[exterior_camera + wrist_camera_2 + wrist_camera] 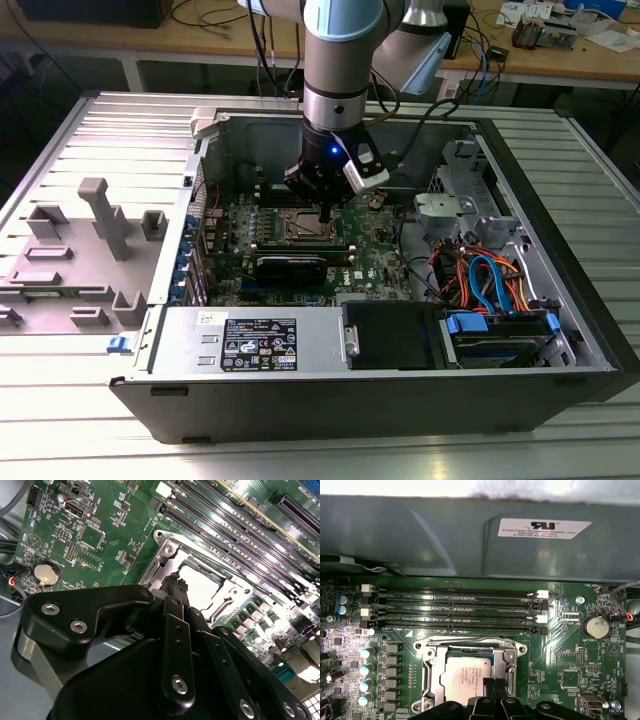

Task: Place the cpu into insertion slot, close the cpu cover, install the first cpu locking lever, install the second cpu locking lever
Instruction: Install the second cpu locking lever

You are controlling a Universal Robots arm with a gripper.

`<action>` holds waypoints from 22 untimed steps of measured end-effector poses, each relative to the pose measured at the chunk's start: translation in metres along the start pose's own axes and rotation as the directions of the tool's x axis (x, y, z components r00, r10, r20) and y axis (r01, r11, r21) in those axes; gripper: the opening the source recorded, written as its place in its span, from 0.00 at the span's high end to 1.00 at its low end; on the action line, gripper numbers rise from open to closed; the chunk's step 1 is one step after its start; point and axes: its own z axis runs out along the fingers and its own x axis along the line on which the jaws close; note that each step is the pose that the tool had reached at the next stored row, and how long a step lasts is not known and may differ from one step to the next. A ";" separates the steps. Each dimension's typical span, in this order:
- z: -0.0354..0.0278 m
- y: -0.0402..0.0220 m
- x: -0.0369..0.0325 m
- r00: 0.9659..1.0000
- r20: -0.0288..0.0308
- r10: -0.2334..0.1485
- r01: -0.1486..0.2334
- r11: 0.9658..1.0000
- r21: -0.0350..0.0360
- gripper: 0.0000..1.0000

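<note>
Silver-grey square cpu seated flat in the insertion slot, framed by the shiny cut-out cpu cover. Black fingers pressed together, tips down at the chip's edge. Green motherboard inside the open grey case in the exterior view.

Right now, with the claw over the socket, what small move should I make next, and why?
Probably ease the claw sideways off the chip toward the cover's edge. The chip already sits in place, the cover lies flat around it, and the shut claw hangs over the chip's rim, so the work left seems to be at the cover's edges.
</note>
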 end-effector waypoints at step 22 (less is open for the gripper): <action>-0.0133 -0.0227 0.0012 1.000 0.002 0.001 -0.001 0.999 -0.051 0.89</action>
